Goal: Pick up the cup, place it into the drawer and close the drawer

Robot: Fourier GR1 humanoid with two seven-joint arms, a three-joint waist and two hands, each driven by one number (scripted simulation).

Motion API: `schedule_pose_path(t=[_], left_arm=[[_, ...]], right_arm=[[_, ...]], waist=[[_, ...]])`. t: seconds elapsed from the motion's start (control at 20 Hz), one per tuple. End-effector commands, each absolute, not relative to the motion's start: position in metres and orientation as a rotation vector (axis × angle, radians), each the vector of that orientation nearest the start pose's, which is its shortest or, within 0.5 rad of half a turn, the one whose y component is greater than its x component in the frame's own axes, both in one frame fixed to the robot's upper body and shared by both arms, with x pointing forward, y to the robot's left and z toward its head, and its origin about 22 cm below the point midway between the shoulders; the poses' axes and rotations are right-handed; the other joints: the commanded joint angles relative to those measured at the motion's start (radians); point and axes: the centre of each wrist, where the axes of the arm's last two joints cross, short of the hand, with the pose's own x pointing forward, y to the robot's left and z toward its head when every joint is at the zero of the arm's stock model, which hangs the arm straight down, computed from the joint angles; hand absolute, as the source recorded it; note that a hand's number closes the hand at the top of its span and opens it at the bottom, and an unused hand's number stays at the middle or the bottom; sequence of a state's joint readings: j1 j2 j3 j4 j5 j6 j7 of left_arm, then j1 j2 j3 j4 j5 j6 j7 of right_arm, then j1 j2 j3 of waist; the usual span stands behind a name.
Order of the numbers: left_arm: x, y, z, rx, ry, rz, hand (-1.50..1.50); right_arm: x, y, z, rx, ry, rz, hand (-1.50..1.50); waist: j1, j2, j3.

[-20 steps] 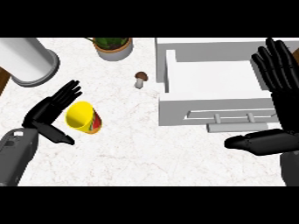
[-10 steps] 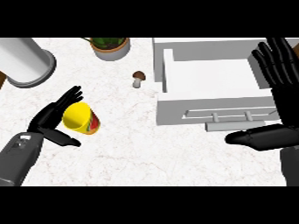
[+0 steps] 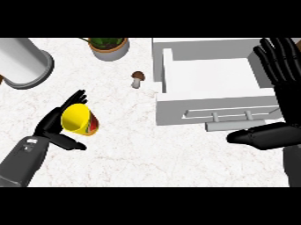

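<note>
Widely spread, the left hand's [image 3: 49, 127] fingers [image 3: 77, 97] and thumb bracketed the upright yellow cup [image 3: 79, 119] on the white counter [image 3: 146, 149]; whether they touched it could not be told. A mushroom [image 3: 138, 79] lay beyond those fingertips, toward the open drawer [image 3: 205, 79], which stood well off to their right. The right hand [image 3: 296, 116] showed at the drawer's right edge, fingers straight and apart, thumb pointing left below the drawer's front.

mushroom [image 3: 138, 79] just left of the open drawer [image 3: 211, 105]
</note>
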State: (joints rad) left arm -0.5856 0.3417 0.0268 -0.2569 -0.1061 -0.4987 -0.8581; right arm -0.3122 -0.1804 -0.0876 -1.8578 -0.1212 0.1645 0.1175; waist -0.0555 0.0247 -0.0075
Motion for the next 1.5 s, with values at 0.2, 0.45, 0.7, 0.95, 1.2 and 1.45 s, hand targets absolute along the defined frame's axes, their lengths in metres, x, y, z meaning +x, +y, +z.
schedule_pose_path(t=[0.2, 0.45, 0.7, 0.95, 1.2, 1.45], left_arm=[[0.317, 0.321, -0.099, -0.534, -1.629, -0.368, -1.5], [0.324, 0.31, -0.098, -0.558, -1.62, -0.382, -1.5], [0.321, 0.293, -0.106, -0.712, -1.567, -0.342, 1.5], [0.335, 0.287, -0.09, -0.625, -1.794, -0.349, 1.5], [0.334, 0.28, -0.093, -0.471, -1.966, -0.334, 1.5], [0.324, 0.269, -0.105, -0.507, -1.998, -0.093, 1.5]], right_arm=[[0.283, -0.247, 0.154, 0.088, -2.023, 0.284, -1.5], [0.279, -0.247, 0.154, 0.106, -2.017, 0.298, -1.5], [0.279, -0.246, 0.157, 0.104, -2.018, 0.291, -1.5], [0.281, -0.25, 0.16, 0.077, -2.014, 0.311, -1.5], [0.277, -0.261, 0.148, 0.091, -2.001, 0.307, -1.5], [0.276, -0.257, 0.144, 0.079, -2.004, 0.271, -1.5]], waist=[[-0.002, 0.004, -0.001], [-0.01, 0.003, 0.0], [-0.009, 0.003, -0.001], [-0.002, 0.0, 0.0], [-0.002, 0.001, 0.001], [0.024, -0.009, 0.003]])
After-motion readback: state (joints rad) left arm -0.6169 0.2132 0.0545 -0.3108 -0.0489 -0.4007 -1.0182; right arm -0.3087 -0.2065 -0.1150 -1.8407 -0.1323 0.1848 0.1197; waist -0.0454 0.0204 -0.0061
